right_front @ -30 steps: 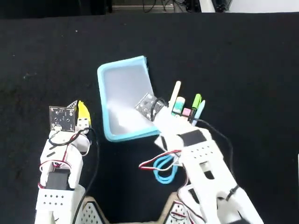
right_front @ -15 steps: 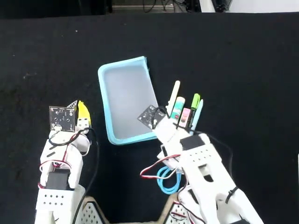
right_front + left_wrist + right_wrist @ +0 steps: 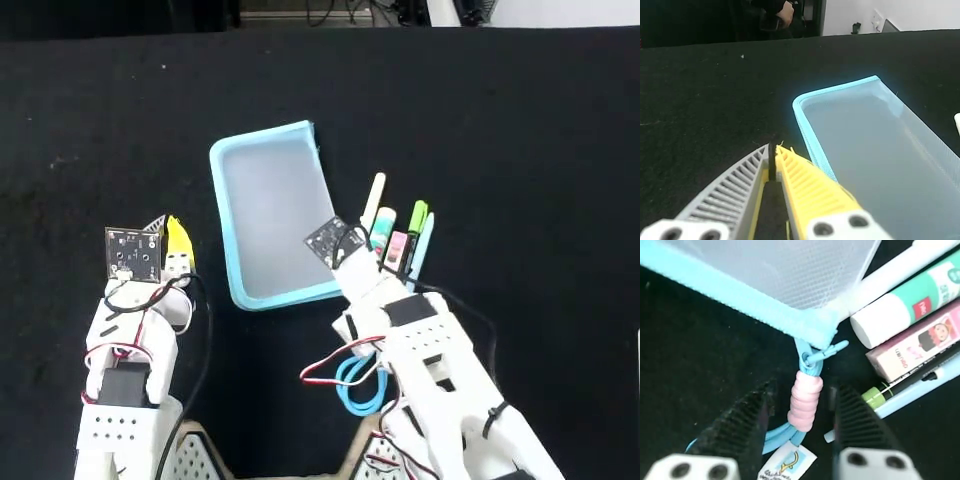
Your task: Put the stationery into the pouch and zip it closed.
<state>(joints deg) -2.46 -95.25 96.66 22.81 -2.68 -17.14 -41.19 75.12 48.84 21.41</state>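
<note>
Both fingers of my right gripper (image 3: 803, 388) straddle the pink zipper pull (image 3: 805, 401), unclenched; I should clamp squarely on it before tugging.

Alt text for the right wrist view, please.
The right gripper, open, straddles the pink zipper pull at the corner of the blue pouch. A glue stick, an eraser and pens lie beside the pouch.
</note>
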